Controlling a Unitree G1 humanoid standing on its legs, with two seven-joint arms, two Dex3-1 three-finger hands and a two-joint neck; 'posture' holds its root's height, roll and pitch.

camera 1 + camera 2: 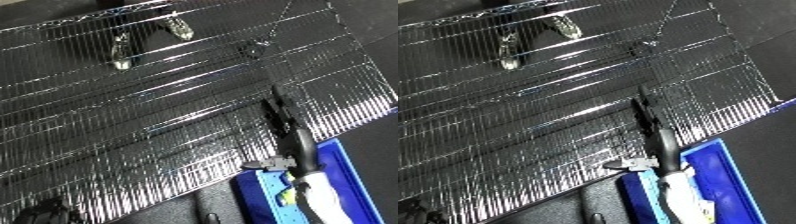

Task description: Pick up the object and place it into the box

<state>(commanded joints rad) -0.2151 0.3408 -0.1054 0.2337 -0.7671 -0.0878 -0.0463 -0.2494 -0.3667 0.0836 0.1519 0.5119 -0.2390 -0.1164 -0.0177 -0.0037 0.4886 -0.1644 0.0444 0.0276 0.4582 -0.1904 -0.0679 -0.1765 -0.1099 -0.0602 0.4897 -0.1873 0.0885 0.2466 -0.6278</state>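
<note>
A wire shelf (531,100) with a shiny dark surface fills most of the view. The right hand (651,120) reaches over its lower right edge with fingers straight, above a blue bin (722,175). Two pale shoes of a person show near the shelf's top.

Wire shelf (133,125) over black reflective sheet; two shoes of a person near top edge.

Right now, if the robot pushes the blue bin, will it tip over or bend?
It probably won't bend: the bin looks like hard plastic with straight, upright walls. It looks low and wide, so tipping seems unlikely. Being plastic, it is likely light for its size, so a push may just make it slide.
</note>
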